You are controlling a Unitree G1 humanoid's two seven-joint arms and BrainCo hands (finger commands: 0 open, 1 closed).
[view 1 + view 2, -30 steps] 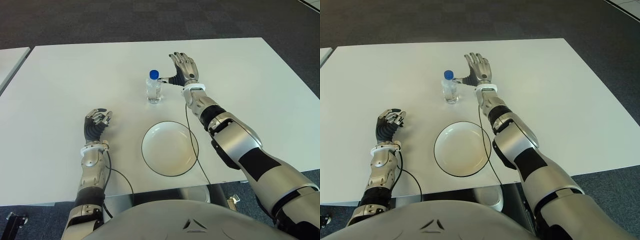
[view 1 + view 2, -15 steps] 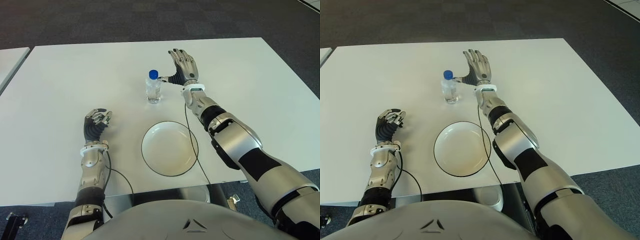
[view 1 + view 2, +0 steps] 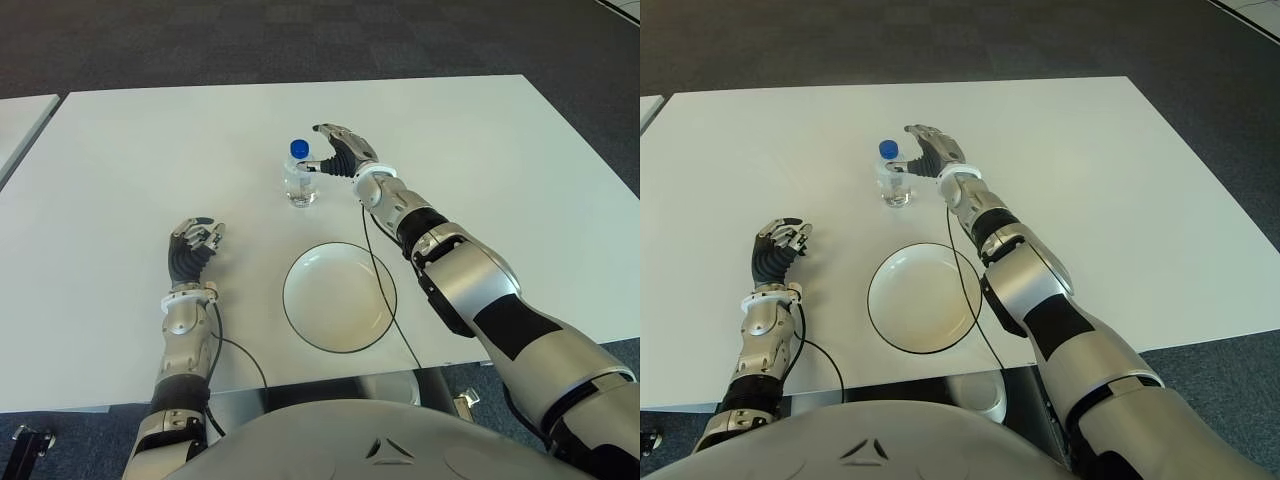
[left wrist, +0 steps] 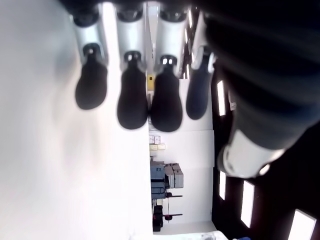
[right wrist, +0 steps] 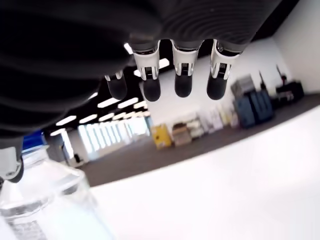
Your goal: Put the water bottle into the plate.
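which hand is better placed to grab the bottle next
Right. The right hand is already at the clear blue-capped water bottle, fingers open beside it. The left hand shows curled, far off to the left of the white plate.

Left hand (image 4: 150,75) close to the camera, dark and filling much of the frame. Four fingers (image 4: 132,95) side by side, silver segments ending in black rounded tips, curled, holding nothing. Thumb (image 4: 250,145) dark, ribbed, with a pale band near its end, apart from the fingers. White table (image 4: 60,175) just beside the fingertips; contact cannot be told. Past the table edge, a room: shelves or equipment (image 4: 165,180), bright ceiling light strips (image 4: 247,210).
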